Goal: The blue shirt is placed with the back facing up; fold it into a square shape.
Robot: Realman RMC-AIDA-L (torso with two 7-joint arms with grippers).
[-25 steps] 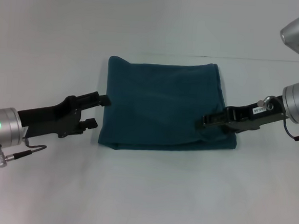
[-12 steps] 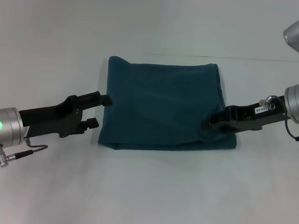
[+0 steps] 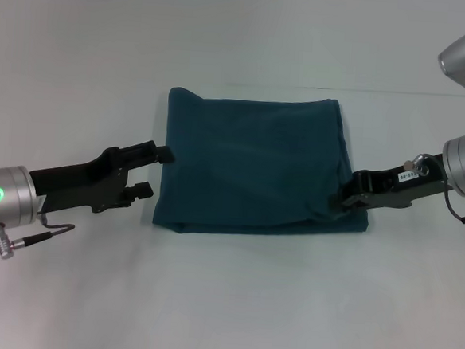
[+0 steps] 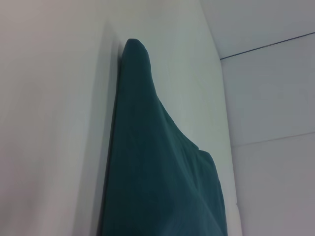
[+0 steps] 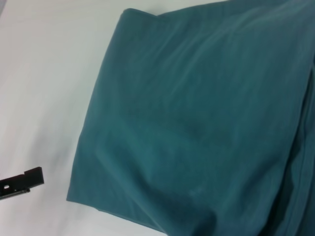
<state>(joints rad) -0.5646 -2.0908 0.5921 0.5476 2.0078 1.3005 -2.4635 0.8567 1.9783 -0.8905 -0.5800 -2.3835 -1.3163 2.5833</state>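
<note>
The blue shirt (image 3: pixel 253 164) is seen lying folded into a roughly square packet on the white table (image 3: pixel 223 302), plain side up, with doubled layers visible along its near edge. The left gripper (image 3: pixel 153 170) is held at the shirt's left edge, near the front corner; its two fingers are spread apart, the upper one reaching to the cloth's edge and the lower one just beside it, and nothing is pinched between them. The right gripper (image 3: pixel 346 200) is placed at the shirt's right edge near the front right corner, its dark tip lying over the cloth; whether its fingers are spread or pressed together cannot be told. In the right wrist view the shirt (image 5: pixel 206 123) fills most of the picture, and a dark fingertip of the left gripper (image 5: pixel 22 181) is seen beyond the shirt's far edge. In the left wrist view the shirt (image 4: pixel 157 172) is seen edge-on, flat on the table.
</note>
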